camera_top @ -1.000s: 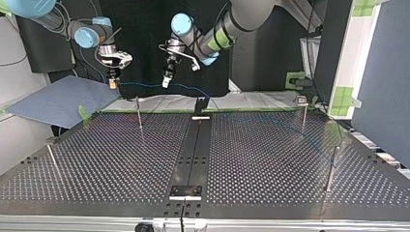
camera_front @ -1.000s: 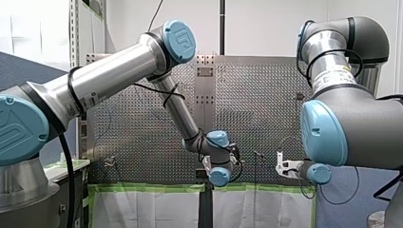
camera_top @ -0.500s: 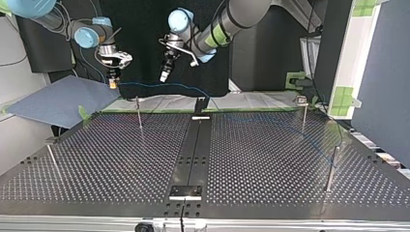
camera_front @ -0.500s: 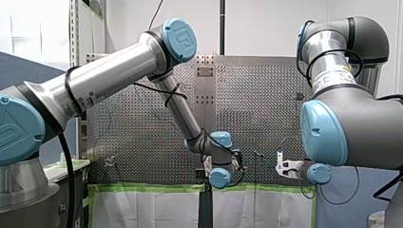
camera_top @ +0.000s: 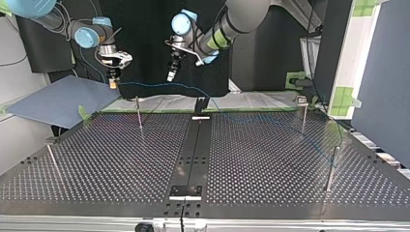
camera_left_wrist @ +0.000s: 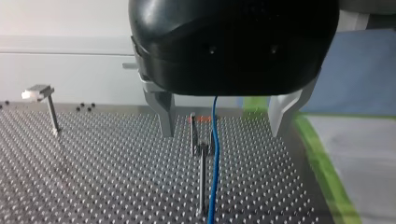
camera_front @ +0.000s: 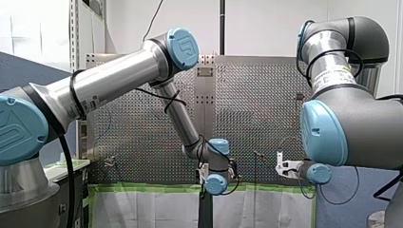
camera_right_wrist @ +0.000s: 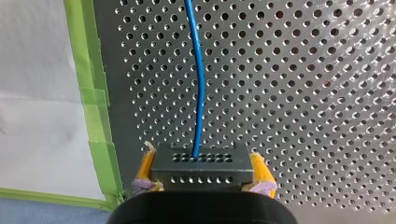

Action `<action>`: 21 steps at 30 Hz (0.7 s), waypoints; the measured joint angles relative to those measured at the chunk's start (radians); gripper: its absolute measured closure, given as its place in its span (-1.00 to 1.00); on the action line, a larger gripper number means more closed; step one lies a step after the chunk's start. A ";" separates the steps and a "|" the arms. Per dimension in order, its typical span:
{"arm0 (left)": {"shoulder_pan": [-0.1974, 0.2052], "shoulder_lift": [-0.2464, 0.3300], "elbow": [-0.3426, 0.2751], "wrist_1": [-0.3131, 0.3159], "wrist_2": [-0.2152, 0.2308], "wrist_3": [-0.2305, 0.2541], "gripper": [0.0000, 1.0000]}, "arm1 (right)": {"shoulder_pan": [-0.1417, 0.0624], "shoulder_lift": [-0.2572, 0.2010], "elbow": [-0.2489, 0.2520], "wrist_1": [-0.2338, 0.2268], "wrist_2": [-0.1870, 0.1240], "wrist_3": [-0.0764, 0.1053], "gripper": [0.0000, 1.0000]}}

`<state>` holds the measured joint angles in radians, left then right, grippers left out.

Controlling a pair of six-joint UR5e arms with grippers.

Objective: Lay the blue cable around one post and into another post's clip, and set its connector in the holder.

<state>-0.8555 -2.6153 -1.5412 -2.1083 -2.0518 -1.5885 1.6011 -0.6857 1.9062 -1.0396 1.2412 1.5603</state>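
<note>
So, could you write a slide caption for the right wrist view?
My right gripper clamps the dark connector between yellow pads, its blue cable running ahead over the perforated table.

Perf. table (camera_top: 96,169) w/ thin posts (camera_top: 139,113), black centre strip (camera_top: 191,154).

Our front camera sits behind and above our shoulders, looking out over the perforated table (camera_front: 266,109). The top camera faces us from across that table, high up. Both catch our left arm (camera_front: 114,83) and right arm (camera_front: 351,114). The wrist cameras look close along our left gripper (camera_left_wrist: 220,133) and our right gripper (camera_right_wrist: 201,161) with its connector (camera_right_wrist: 201,171), sharing the blue cable (camera_left_wrist: 213,163).
</note>
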 joint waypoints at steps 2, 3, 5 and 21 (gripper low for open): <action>0.006 -0.004 0.011 -0.002 -0.007 -0.003 -1.00 | 0.001 0.000 0.000 0.000 0.000 0.000 1.00; 0.011 -0.005 0.020 -0.005 -0.012 -0.003 -1.00 | 0.001 0.000 0.000 0.001 0.000 0.000 1.00; 0.018 -0.006 0.031 -0.011 -0.017 -0.004 -1.00 | 0.001 0.000 0.000 0.001 0.000 0.000 1.00; 0.042 -0.006 0.049 -0.030 -0.032 -0.004 -1.00 | 0.001 0.000 0.000 -0.001 0.000 0.000 1.00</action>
<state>-0.8132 -2.6212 -1.4923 -2.1387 -2.0838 -1.5923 1.6020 -0.6862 1.9061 -1.0407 1.2412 1.5604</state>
